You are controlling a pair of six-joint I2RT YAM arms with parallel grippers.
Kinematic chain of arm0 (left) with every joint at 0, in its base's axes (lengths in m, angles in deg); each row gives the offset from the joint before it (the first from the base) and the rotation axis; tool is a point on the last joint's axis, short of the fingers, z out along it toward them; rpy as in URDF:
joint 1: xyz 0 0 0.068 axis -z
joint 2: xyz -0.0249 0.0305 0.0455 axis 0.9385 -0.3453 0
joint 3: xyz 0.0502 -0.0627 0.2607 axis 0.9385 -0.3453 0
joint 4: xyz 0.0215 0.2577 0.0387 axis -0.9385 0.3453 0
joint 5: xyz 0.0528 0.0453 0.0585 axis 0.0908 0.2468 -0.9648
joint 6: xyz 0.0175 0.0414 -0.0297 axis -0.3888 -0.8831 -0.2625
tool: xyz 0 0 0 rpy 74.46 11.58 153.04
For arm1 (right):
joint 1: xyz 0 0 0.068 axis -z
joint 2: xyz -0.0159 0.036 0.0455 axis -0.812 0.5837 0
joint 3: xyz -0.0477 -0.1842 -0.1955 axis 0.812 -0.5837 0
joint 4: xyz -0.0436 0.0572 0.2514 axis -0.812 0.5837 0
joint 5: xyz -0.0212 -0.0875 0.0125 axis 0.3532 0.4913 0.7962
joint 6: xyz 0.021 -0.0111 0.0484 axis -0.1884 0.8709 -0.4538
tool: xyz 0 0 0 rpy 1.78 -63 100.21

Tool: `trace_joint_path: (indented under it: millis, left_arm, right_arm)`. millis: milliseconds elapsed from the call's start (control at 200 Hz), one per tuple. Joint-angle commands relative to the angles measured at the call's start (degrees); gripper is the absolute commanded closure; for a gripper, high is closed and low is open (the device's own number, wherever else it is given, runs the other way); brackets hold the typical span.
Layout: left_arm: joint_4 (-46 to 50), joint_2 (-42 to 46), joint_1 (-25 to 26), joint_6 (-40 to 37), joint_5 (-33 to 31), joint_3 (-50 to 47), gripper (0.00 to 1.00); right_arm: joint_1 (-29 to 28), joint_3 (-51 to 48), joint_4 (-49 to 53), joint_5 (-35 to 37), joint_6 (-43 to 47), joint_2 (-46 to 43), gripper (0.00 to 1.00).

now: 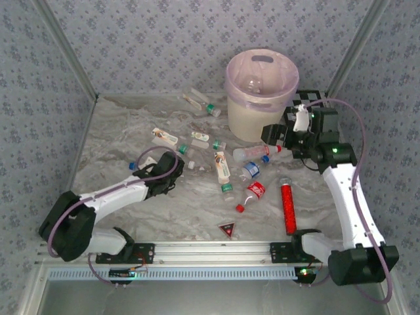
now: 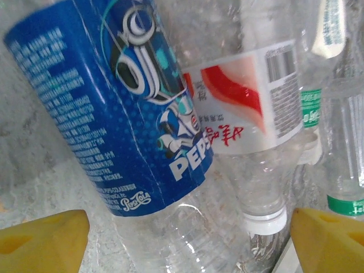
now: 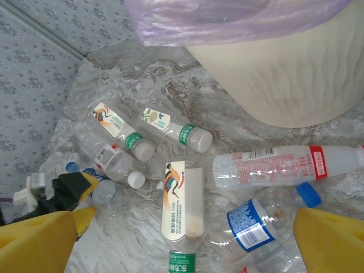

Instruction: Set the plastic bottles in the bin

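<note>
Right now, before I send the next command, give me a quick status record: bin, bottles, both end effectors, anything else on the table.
bin: cream-white bucket, pink liner, upright at far right
plastic bottles: scattered on the table, left of and in front of the bin
left end effector: open, over a blue-label Pepsi bottle; red-and-white-label bottle beside it
right end effector: open, near the bin, above a long red-label bottle and a blue-capped bottle
non-targets: red glittery tube, red triangle, near edge
</note>
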Motion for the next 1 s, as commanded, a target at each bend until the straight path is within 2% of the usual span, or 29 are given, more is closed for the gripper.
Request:
trace_joint_path:
  millis: [0,175,325,460,565,740,890,945,995]
  left_arm:
    - [-3.0,-2.4,-0.3,2.5,2.2,1.0,0.10]
    - [-5.5,-5.8,-0.3,5.6,3.5,-1.0,0.16]
    - [-6.8,-6.3,-0.3,7.3,4.0,-2.2,0.35]
    - [-1.1,-3.4,-0.1,6.3,3.2,-1.2,0.48]
    - [5.4,1.4,0.7,4.3,-0.7,0.5,0.52]
    - [15.5,10.1,2.2,3.0,-10.1,1.8,0.52]
    - [16.2,15.7,2.4,1.1,-13.6,0.0,0.52]
    - [14.1,17.2,2.4,-3.2,-14.2,-0.1,0.56]
    - [10.3,18.0,2.4,-10.6,-14.5,0.0,0.59]
  right_arm:
    - [0.4,-1.4,-3.2,-0.7,-2.0,-2.4,0.00]
    - [0.4,-1.3,-2.1,2.2,-1.5,-5.7,0.00]
    - [0.4,-1.4,-2.2,3.3,-1.1,-6.5,0.00]
    - [0.3,-1.6,-2.4,2.9,-1.8,-6.5,0.00]
    - [0.3,-2.2,-3.8,2.6,-1.4,-7.1,0.00]
    - [0.1,-2.9,-10.6,1.6,-4.0,-5.7,0.00]
    - [-1.9,-2.7,-15.9,1.0,-6.6,-3.9,0.00]
    - [-2.6,-2.2,-16.9,1.2,-6.7,-3.2,0.00]
    - [-3.3,-1.3,-17.1,1.1,-6.6,-2.6,0.00]
